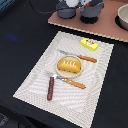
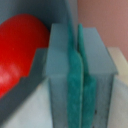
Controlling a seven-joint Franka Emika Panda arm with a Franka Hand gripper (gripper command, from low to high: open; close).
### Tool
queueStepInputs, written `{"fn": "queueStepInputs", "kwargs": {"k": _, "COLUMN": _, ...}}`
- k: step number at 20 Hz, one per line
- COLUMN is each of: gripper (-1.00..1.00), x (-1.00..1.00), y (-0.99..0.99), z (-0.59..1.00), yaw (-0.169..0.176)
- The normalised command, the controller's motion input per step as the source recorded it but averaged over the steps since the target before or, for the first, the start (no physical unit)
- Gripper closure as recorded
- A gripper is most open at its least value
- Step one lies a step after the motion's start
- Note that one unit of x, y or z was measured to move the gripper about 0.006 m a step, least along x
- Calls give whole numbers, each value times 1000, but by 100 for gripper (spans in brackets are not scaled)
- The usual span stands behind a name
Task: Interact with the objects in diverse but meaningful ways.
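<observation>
Beneath me spreads a black table (image 1: 20, 45), dark and matte across the exterior view's left and near side. A pale woven placemat (image 1: 35, 82) lies angled on it. At the far right sits a pinkish-tan board (image 1: 102, 25). Light is soft and even.

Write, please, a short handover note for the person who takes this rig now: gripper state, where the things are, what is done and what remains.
Gripper: fingers partly open, nothing between them, close beside the red tomato.
On the placemat: bread loaf on the tan plate, orange-handled cutlery around it, yellow block near the far corner.
Two pots stand on the pink board.
Done: table looks set.
Left: tomato not yet grasped.
</observation>
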Motion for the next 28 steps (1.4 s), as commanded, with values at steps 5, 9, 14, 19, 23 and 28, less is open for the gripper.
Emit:
{"fn": "queueStepInputs", "kwargs": {"k": 5, "gripper": 100, "x": 180, "y": 179, "z": 0, "yaw": -29}}
{"fn": "queueStepInputs", "kwargs": {"k": 9, "gripper": 100, "x": 193, "y": 197, "z": 0, "yaw": -26}}
{"fn": "queueStepInputs", "kwargs": {"k": 14, "gripper": 100, "x": 159, "y": 194, "z": 0, "yaw": -24}}
{"fn": "queueStepInputs", "kwargs": {"k": 19, "gripper": 100, "x": 169, "y": 206, "z": -23, "yaw": -4}}
{"fn": "queueStepInputs", "kwargs": {"k": 23, "gripper": 100, "x": 146, "y": 205, "z": -14, "yaw": -3}}
{"fn": "queueStepInputs", "kwargs": {"k": 28, "gripper": 100, "x": 122, "y": 207, "z": -41, "yaw": 0}}
